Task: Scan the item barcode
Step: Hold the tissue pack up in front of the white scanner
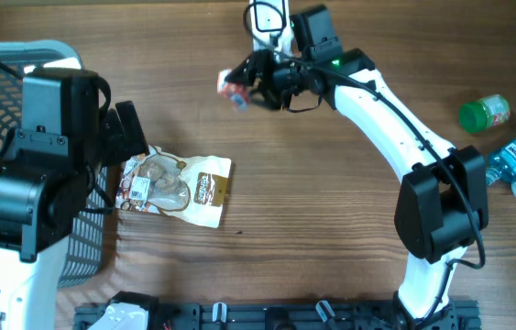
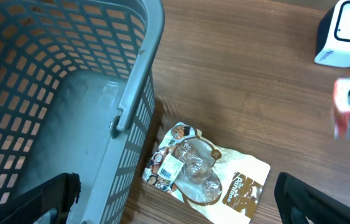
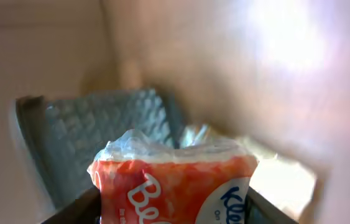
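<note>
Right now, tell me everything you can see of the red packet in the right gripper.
The red packet is a small soft pack in glossy plastic film, orange-red with white lettering and a white and blue patch; the wording is cut off. Its top edge is crinkled clear film. The right gripper grips it by its sides, seemingly clear of the table, near the white scanner. Nothing else touches it. No barcode shows.

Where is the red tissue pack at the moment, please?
In the overhead view, the red tissue pack sits in the right hand at the far middle of the table, just in front and left of the white scanner.
</note>
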`<state>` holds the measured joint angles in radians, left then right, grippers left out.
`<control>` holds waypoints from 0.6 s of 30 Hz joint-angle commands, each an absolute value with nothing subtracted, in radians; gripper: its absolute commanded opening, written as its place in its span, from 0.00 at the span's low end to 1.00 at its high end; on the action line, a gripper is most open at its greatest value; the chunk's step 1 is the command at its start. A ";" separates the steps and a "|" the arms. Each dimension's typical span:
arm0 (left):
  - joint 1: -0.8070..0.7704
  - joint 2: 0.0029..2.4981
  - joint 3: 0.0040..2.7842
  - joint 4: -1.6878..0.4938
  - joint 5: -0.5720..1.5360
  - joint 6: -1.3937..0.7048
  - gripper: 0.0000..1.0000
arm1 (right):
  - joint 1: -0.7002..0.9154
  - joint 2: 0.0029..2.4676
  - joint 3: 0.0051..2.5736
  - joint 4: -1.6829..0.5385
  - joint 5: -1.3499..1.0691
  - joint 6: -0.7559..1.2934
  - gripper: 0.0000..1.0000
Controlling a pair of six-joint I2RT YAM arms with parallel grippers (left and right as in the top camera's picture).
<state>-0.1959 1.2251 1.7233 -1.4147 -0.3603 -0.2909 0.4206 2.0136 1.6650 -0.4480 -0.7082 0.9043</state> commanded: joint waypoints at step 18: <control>-0.193 1.225 1.721 -1.415 -0.352 -0.297 1.00 | 0.411 2.477 1.689 0.832 0.091 0.171 0.57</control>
